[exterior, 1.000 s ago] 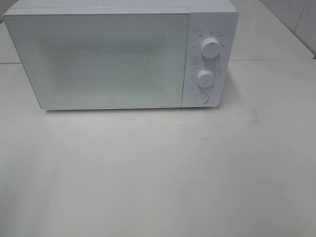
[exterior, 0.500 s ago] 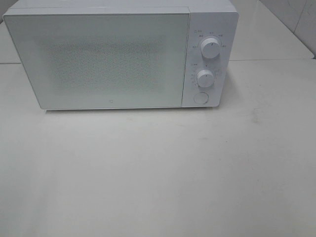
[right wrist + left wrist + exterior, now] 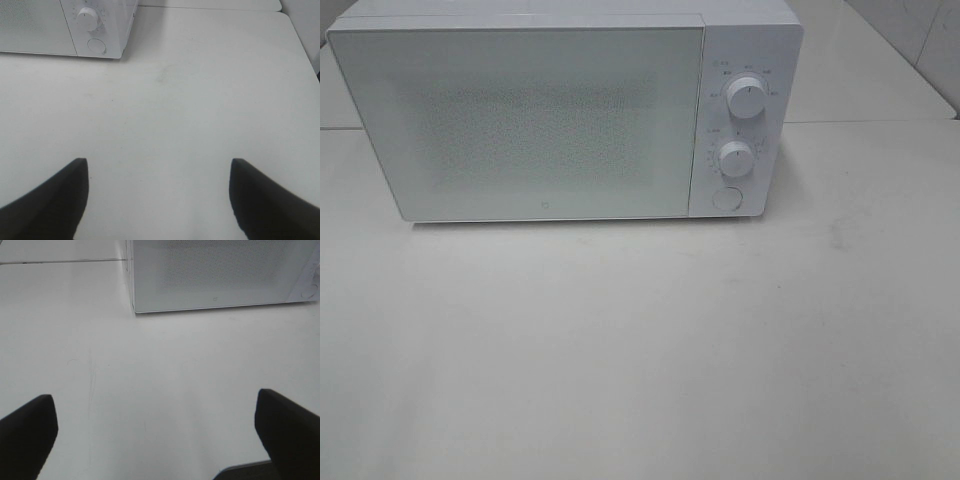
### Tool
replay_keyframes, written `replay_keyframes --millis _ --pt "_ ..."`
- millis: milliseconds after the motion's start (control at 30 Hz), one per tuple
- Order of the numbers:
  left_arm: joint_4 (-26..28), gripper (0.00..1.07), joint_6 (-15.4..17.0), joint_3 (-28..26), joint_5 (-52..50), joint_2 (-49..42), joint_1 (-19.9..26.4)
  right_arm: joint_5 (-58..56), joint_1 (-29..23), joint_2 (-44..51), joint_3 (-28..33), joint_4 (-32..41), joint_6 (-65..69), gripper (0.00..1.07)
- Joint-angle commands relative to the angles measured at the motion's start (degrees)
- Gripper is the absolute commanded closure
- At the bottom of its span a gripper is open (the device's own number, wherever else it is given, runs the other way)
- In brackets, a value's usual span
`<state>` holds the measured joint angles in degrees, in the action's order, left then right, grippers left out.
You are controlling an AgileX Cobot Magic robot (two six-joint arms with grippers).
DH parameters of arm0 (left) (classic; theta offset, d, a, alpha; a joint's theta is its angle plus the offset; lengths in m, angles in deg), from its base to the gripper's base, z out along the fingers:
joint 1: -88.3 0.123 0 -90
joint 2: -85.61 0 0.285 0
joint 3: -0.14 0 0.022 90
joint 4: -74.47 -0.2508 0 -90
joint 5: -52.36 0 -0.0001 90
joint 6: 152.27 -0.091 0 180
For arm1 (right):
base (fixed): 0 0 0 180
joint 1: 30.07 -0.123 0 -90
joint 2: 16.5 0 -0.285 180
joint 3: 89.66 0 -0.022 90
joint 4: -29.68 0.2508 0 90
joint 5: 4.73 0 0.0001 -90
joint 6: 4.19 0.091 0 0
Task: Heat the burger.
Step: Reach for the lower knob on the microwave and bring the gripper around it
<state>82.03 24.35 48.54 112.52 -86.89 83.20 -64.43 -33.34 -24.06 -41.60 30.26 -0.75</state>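
No burger shows, likely soft and needing a gentle side grip; left claw [image 3: 155, 397] and right claw [image 3: 158, 162] gape wide, empty.

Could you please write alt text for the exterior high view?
A white microwave with its door shut stands at the back of a pale table. On its control panel, at the view's right, an upper knob sits above a lower knob and a round button. Neither arm is in view.

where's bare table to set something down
The table in front of the microwave is bare all across. A narrower free strip lies right of its dial panel. Only the back is taken, by the microwave.
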Motion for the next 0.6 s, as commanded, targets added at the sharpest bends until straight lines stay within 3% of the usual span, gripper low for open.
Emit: replay_keyframes --millis 33,600 --pt "0.1 0.06 0.4 0.2 -0.8 -1.4 0.1 0.3 0.4 1.4 0.1 0.3 0.1 0.32" --pt "0.0 0.06 0.4 0.2 -0.8 -1.4 0.1 0.3 0.4 1.4 0.1 0.3 0.1 0.32"
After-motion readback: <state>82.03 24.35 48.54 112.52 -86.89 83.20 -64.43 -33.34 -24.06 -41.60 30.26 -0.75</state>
